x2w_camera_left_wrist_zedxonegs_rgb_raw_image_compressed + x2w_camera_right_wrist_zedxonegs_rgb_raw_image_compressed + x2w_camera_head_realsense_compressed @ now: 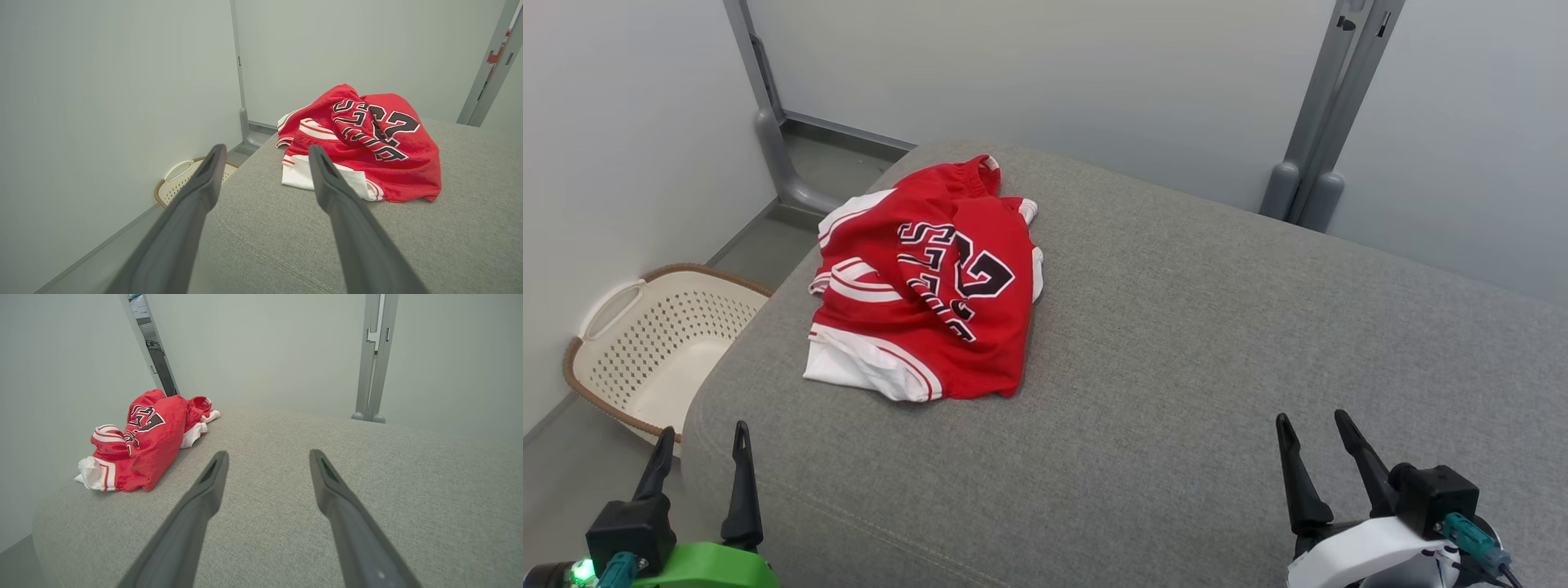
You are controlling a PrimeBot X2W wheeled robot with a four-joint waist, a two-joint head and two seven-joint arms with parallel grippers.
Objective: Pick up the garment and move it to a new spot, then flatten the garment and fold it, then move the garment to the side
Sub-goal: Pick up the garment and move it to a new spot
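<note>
The garment (931, 286) is a red jersey with white trim and black lettering, lying crumpled on the far left part of the grey padded surface (1192, 327). It also appears in the left wrist view as the garment (367, 143) and at the left of the right wrist view as the garment (143, 445). My left gripper (704, 437) hovers open at the surface's near left corner, well short of the jersey. My right gripper (1315, 425) stands open at the near right, far from it. Nothing sits between either pair of fingers.
A cream laundry basket (654, 343) with a brown rim stands on the floor left of the surface, against the pale wall. Grey metal posts (1307, 163) rise behind the surface, with another post (768, 122) at the back left. The surface's right half is bare fabric.
</note>
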